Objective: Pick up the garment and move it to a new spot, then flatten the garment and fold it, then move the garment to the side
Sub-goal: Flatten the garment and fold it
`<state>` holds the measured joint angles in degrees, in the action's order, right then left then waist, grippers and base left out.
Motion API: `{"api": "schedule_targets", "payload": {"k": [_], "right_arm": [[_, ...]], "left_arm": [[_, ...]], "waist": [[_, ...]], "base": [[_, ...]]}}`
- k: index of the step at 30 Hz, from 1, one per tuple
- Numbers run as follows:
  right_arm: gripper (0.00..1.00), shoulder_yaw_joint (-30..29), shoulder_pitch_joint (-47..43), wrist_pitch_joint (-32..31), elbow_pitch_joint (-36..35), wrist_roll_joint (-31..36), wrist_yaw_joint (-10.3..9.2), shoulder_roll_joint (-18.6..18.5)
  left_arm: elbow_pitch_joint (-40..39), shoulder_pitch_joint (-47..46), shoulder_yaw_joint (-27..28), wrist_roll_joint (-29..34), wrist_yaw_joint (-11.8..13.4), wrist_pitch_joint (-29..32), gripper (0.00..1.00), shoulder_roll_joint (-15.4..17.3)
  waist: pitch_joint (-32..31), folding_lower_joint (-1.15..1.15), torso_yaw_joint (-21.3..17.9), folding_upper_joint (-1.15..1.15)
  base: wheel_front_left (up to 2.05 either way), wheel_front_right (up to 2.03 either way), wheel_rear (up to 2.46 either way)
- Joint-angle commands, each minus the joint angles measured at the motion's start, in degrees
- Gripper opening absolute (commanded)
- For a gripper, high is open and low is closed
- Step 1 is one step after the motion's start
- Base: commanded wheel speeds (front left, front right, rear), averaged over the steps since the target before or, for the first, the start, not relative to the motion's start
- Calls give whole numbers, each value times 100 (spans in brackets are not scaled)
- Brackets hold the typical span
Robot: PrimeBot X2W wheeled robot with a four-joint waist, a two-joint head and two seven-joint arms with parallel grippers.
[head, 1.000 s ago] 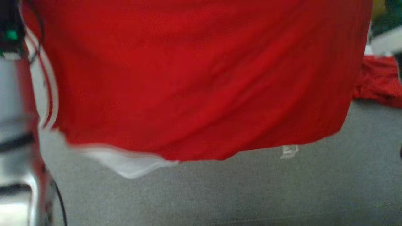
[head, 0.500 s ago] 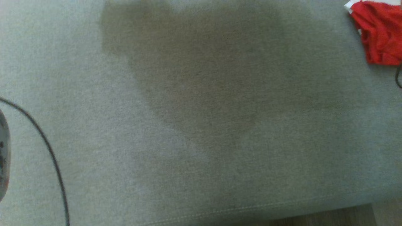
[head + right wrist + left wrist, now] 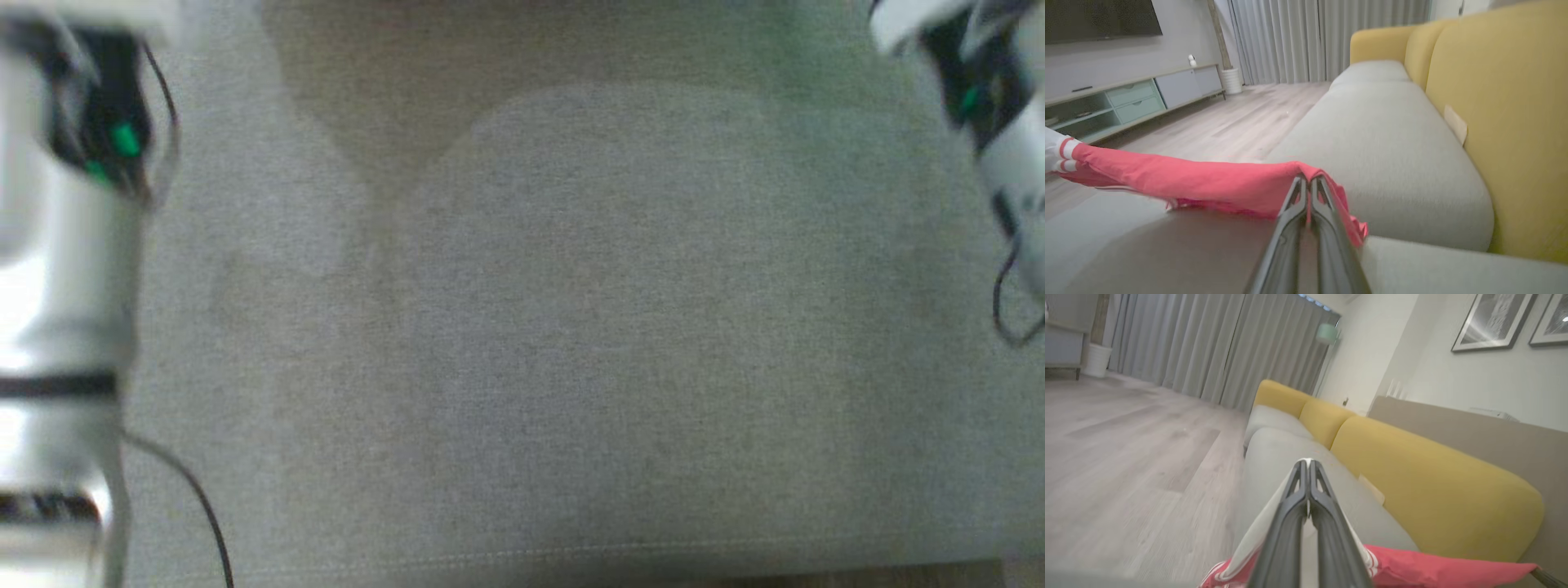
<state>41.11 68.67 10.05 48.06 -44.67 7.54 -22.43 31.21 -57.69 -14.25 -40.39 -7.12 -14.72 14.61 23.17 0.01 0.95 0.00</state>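
Head view: bare grey sofa seat (image 3: pixel 571 327), pale forearms at both side edges.
Left wrist view: left claw (image 3: pixel 1308 462) clenched on white part of red garment (image 3: pixel 1433 567).
Right wrist view: right claw (image 3: pixel 1308 177) pinching garment fold, cloth stretched above seat.

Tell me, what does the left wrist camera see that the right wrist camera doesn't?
Left wrist view's extra: framed pictures. Right wrist view's extra: a dark TV screen. Shared: the red garment, the grey sofa with yellow cushions, and grey curtains; the left hand and right hand each pinch the garment.
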Motion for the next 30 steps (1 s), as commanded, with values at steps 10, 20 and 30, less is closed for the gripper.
{"api": "schedule_targets", "payload": {"k": [10, 20, 30], "right_arm": [[0, 317, -2390, 140, -968, -1524, -5, -1018], [0, 295, -4209, 358, -1777, -2022, -5, -1470], [0, -17, -5428, 437, -2489, -2056, -5, -1860]], "left_arm": [[-1355, 3080, -242, -185, -36, -28, 0, 532], [-2207, 5413, 300, 358, -22, -28, 0, 247], [-2969, 6799, 420, 416, 211, 17, 0, 133]], "waist": [[-877, -1, 174, 0], [-1565, -1, 143, 0], [-1811, -1, 172, 0]], "base": [[0, 0, 0], [0, 0, 0], [0, 0, 0]]}}
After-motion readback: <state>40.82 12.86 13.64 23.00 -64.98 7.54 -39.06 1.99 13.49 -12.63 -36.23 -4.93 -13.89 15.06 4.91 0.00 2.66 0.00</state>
